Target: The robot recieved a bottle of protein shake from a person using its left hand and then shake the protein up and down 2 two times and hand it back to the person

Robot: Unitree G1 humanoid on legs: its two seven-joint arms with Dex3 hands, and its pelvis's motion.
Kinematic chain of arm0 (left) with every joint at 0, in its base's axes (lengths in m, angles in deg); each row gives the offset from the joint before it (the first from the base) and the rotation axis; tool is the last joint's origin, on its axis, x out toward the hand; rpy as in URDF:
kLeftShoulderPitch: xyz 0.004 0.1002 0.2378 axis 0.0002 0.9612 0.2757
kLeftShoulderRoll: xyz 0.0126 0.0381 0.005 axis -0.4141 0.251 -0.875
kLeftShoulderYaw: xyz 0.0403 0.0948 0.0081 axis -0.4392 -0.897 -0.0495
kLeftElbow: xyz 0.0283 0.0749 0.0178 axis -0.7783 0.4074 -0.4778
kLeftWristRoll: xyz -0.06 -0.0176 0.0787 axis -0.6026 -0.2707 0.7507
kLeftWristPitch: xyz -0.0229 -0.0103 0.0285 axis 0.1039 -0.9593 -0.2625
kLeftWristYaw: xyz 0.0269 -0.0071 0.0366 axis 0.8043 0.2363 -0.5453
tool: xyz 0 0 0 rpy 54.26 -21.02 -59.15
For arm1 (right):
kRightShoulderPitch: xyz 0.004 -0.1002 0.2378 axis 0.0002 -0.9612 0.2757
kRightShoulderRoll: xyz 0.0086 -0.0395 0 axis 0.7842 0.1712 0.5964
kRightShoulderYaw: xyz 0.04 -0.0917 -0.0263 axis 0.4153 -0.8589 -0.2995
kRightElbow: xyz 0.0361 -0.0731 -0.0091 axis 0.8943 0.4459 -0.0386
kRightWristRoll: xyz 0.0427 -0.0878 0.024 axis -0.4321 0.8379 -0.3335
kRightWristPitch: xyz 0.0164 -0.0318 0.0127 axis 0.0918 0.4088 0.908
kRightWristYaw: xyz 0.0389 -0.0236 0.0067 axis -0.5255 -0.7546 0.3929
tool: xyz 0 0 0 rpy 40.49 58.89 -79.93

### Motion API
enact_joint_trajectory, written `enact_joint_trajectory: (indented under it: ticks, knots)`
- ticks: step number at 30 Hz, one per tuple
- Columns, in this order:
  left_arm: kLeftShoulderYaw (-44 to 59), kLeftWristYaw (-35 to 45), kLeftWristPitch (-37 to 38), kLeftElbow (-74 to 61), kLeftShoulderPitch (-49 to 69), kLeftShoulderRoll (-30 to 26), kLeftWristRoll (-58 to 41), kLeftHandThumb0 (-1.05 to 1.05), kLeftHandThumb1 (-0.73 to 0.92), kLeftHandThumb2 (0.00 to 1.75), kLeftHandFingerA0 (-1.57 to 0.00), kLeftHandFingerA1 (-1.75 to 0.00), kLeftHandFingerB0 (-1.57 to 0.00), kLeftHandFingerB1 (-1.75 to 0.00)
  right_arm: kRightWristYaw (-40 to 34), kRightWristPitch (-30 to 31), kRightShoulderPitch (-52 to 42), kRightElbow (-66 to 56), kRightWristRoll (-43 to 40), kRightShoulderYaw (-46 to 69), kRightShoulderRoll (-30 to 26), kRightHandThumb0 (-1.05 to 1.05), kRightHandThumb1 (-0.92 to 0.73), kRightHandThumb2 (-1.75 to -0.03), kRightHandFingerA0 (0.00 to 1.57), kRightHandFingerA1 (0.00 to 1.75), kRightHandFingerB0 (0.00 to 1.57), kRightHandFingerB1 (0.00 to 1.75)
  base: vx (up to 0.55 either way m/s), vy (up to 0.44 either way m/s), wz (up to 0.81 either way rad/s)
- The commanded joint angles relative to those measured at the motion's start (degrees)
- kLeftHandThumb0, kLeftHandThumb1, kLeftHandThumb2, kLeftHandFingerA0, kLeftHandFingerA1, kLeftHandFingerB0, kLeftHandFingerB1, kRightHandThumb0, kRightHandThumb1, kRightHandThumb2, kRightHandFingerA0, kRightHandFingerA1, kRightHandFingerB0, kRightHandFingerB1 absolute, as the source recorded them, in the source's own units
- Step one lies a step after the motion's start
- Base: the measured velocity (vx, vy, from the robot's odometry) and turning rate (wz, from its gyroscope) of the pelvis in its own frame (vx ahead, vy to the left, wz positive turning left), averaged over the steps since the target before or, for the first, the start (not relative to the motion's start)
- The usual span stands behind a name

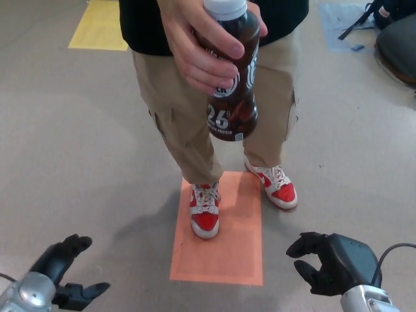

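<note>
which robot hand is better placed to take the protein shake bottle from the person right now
Right. The left robot hand is open and empty, but farther from the person's hand holding the bottle. The right robot hand is equally low. Both need raising.

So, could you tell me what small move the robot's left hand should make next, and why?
Probably raise the left hand up and forward toward the protein shake bottle. The person's hand holds the bottle out, high in the head view, while the left hand sits low at the bottom edge, open and empty, well apart from it.
</note>
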Motion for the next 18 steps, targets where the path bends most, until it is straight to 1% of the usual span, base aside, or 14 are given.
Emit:
enact_joint_trajectory:
  ticks: [1,4,5,6,8,10,11,13,18]
  knots:
    - [-0.87,-15.0,26.02,12.85,-3.55,1.14,9.35,-0.32,0.55,0.56,-0.29,-0.35,-0.01,-0.24,1.88,1.01,3.18,0.22,-2.05,2.37,-2.93,-0.39,-0.68,-0.77,0.99,0.82,0.85,0.52,0.0,0.0,0.0]
    - [2.48,-14.64,27.26,14.3,-3.84,2.85,5.88,-0.32,0.54,0.56,-0.28,-0.34,-0.02,-0.24,1.84,1.15,3.6,0.26,-2.06,2.77,-3.14,-0.4,-0.69,-0.77,0.97,0.82,0.85,0.52,0.0,0.0,0.0]
    - [3.0,-16.04,27.08,14.83,-4.08,3.28,5.68,-0.34,0.53,0.56,-0.25,-0.34,0.0,-0.24,2.02,1.6,3.71,0.31,-2.5,3.33,-2.92,-0.41,-0.69,-0.78,0.98,0.82,0.85,0.52,0.0,0.0,0.0]
    - [3.17,-16.8,27.04,15.18,-4.37,3.48,5.74,-0.31,0.53,0.58,-0.23,-0.35,-0.01,-0.19,2.09,1.72,3.82,0.34,-2.69,3.62,-2.9,-0.4,-0.69,-0.78,0.98,0.82,0.85,0.52,0.0,0.0,0.0]
    - [3.21,-16.97,27.75,15.82,-5.2,3.55,6.14,-0.29,0.53,0.58,-0.22,-0.35,-0.01,-0.19,2.26,1.94,4.36,0.36,-2.69,3.91,-3.12,-0.4,-0.69,-0.81,0.99,0.8,0.84,0.52,0.0,0.0,0.0]
    - [3.48,-16.57,28.63,16.47,-5.74,3.55,6.15,-0.28,0.53,0.57,-0.22,-0.34,-0.01,-0.19,2.28,2.16,4.8,0.37,-2.59,4.12,-3.11,-0.4,-0.69,-0.8,0.99,0.82,0.85,0.52,0.0,0.0,0.0]
    - [3.16,-16.7,29.18,16.82,-5.97,3.38,6.66,-0.28,0.52,0.58,-0.24,-0.35,-0.02,-0.2,2.26,2.23,4.96,0.38,-2.63,4.29,-3.02,-0.39,-0.69,-0.8,0.99,0.8,0.85,0.52,0.0,0.0,0.0]
    - [2.27,-16.96,29.97,17.45,-6.45,3.0,8.0,-0.27,0.53,0.58,-0.23,-0.34,-0.01,-0.2,2.29,2.4,5.23,0.4,-2.59,4.5,-2.9,-0.4,-0.7,-0.8,0.99,0.79,0.85,0.52,0.0,0.0,0.0]
    - [0.49,-17.35,30.34,18.71,-7.33,2.64,10.31,-0.31,0.55,0.59,-0.24,-0.34,-0.03,-0.18,2.87,2.17,5.51,0.4,-2.54,5.1,-2.9,-0.38,-0.69,-0.81,1.0,0.79,0.86,0.52,0.0,0.0,0.0]
